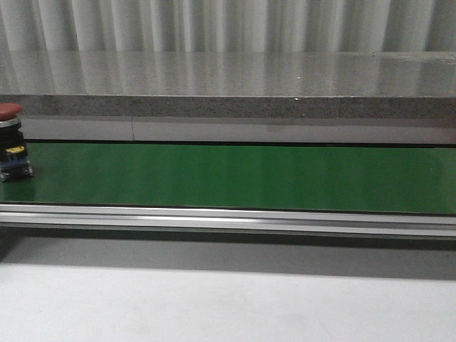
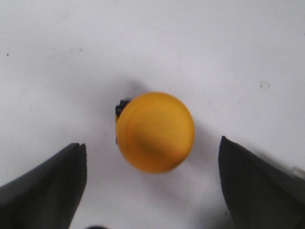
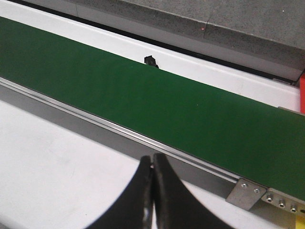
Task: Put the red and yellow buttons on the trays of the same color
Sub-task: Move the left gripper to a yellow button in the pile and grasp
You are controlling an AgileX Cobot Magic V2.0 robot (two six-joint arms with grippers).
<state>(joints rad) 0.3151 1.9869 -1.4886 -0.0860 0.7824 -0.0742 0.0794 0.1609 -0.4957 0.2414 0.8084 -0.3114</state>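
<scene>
Your left gripper (image 2: 152,191) hung spread over the yellow button (image 2: 155,132) on the white table (image 2: 190,43), apparently about to grasp: descend and close. Your right gripper (image 3: 152,191) was pressed together, empty. A red button (image 1: 11,142) rode the belt (image 1: 249,174).

No readable text, labels, brand marks, numbers or signs in any view. Red button (image 1: 10,142) at the belt's left end carries a small yellow patch on its black body; too small to tell if anything is printed there. Yellow button (image 2: 155,132) shows a plain, unmarked cap. Green conveyor belt (image 1: 242,177) and its metal rail (image 1: 228,217) bear no lettering. Small red dot on the stone ledge (image 3: 203,29), not a character.
</scene>
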